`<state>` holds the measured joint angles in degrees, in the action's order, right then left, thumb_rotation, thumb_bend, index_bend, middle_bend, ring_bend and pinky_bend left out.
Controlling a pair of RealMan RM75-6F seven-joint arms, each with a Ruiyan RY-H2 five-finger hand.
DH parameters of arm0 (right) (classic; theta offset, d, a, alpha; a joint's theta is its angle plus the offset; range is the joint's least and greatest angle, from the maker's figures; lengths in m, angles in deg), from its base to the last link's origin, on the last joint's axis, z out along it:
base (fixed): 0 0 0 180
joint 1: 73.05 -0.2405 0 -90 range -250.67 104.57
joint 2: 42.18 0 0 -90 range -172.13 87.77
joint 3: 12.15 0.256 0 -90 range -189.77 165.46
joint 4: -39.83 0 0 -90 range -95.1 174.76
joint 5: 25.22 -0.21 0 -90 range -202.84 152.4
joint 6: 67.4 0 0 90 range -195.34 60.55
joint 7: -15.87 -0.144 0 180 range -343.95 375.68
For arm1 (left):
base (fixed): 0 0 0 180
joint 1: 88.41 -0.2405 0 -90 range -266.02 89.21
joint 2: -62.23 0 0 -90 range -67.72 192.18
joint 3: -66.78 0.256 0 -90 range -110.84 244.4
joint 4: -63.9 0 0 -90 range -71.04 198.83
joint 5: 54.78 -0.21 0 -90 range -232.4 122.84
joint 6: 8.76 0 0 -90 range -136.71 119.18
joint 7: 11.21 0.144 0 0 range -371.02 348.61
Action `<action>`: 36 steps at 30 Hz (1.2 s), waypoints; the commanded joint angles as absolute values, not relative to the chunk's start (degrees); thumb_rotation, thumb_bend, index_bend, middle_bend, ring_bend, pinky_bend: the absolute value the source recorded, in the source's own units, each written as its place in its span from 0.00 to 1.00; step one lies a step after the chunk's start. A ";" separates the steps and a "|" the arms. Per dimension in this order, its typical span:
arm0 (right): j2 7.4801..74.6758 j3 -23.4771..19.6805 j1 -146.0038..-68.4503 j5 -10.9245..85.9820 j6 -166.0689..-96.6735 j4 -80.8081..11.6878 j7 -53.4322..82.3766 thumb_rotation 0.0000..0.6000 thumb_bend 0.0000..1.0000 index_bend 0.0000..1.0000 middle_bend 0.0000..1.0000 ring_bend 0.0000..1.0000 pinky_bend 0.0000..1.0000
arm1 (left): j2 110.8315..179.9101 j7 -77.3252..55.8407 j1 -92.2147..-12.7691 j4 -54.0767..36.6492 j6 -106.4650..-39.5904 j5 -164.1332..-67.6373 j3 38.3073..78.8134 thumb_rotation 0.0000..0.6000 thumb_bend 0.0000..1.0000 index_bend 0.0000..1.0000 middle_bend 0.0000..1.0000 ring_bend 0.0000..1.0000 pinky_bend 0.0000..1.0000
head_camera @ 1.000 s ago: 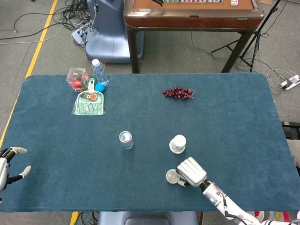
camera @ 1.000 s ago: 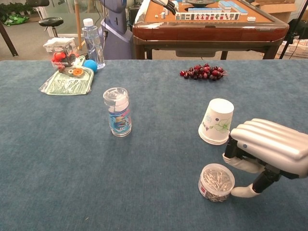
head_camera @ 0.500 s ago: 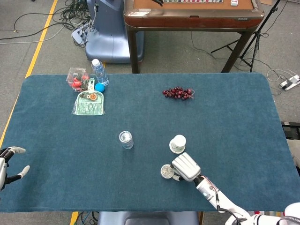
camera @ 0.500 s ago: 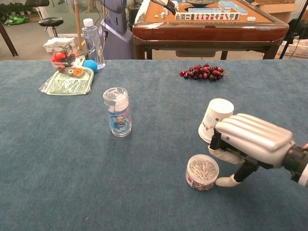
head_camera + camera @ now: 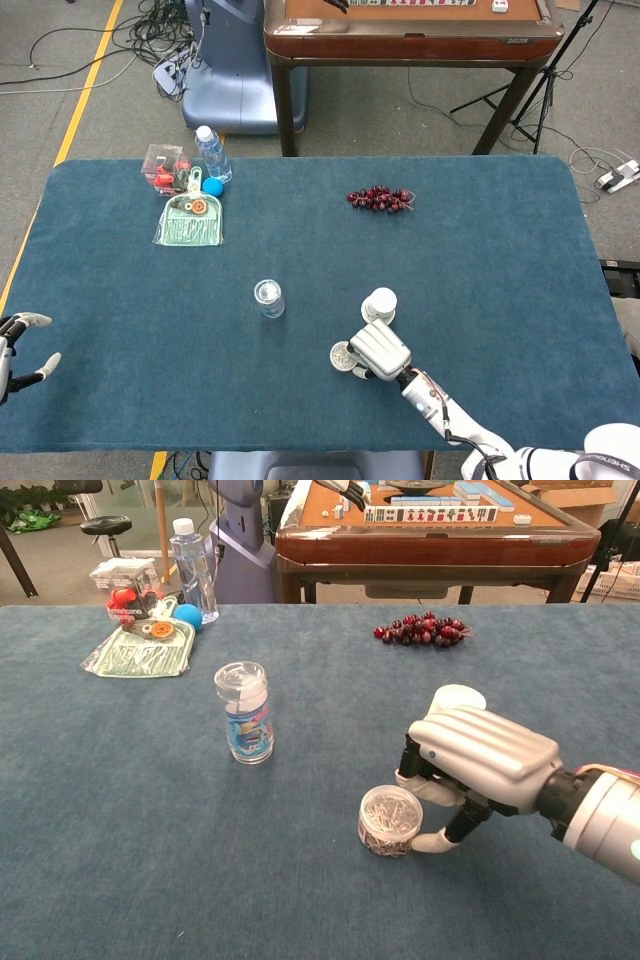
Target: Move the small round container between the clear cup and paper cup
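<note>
Silver right hand [image 5: 478, 763] pushes the small round container [image 5: 389, 820] on the table, just beside the paper cup [image 5: 380, 302]. Clear cup [image 5: 245, 713] stands well apart; left hand [image 5: 18, 345] hangs open, fingers spread.

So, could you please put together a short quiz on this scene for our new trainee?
1. True or false: the right robot hand holds the small round container.
2. Multiple choice: what lies at the far side of the table? A) a banana B) a bunch of grapes C) a spoon
3. Fill in: the container now sits nearer the ___ cup than the clear cup.

Key
1. False; its fingers and thumb only push against the container.
2. B
3. Paper; the paper cup stands right behind the hand, largely hidden in the chest view.
</note>
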<state>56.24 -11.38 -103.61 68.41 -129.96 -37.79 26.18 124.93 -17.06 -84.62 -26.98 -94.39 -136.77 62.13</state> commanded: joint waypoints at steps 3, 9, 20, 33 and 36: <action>57.73 -10.48 -104.52 68.24 -130.22 -36.22 25.90 1.00 0.00 1.00 1.00 1.00 1.00 | 124.83 -17.11 -84.65 -27.07 -94.39 -136.74 62.12 1.00 0.24 0.38 0.35 0.30 0.55; 59.80 -9.59 -105.93 68.23 -130.13 -33.73 25.46 1.00 0.00 1.00 1.00 1.00 1.00 | 124.76 -17.00 -84.66 -27.25 -94.42 -137.00 62.24 1.00 0.24 0.38 0.35 0.30 0.55; 64.42 -7.25 -109.21 67.04 -128.97 -27.44 23.74 1.00 0.00 1.00 1.00 1.00 1.00 | 124.27 -17.17 -84.96 -27.82 -94.68 -136.83 62.22 1.00 0.24 0.38 0.35 0.30 0.55; 68.20 -4.91 -111.78 65.68 -129.99 -21.94 22.90 1.00 0.00 1.00 1.00 1.00 1.00 | 124.08 -16.83 -84.84 -27.90 -93.84 -136.53 62.43 1.00 0.24 0.38 0.35 0.30 0.55; 68.85 -4.43 -112.28 65.35 -130.26 -20.74 22.47 1.00 0.00 1.00 1.00 1.00 1.00 | 124.09 -16.63 -84.80 -27.92 -93.67 -136.44 62.46 1.00 0.24 0.38 0.35 0.30 0.55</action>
<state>68.59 -4.67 -112.05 65.53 -130.13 -21.08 22.68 124.09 -16.65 -84.81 -27.91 -93.68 -136.45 62.46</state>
